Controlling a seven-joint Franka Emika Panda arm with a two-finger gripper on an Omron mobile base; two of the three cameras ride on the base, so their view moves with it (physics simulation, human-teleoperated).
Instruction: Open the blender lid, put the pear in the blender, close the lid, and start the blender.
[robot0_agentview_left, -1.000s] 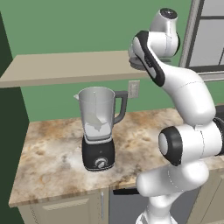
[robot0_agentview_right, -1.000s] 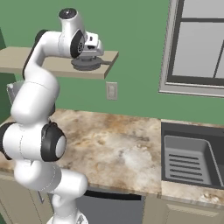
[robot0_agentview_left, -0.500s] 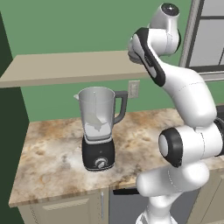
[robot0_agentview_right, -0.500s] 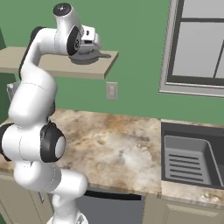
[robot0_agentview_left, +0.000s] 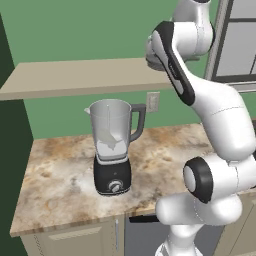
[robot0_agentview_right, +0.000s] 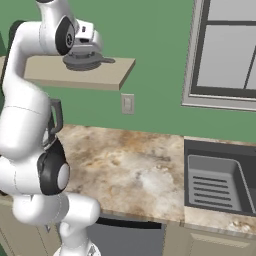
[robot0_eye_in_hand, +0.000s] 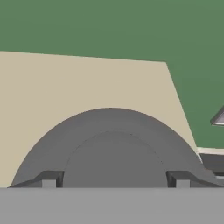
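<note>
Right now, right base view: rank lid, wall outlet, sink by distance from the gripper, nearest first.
1. lid: at the gripper, above the shelf.
2. wall outlet: below the shelf's right end.
3. sink: far right, in the counter.

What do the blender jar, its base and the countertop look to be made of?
Blender jar: clear glass or plastic, see-through. Base: glossy black plastic, it seems, with a silvery knob. Countertop: mottled brown-beige stone, probably polished granite.
</note>
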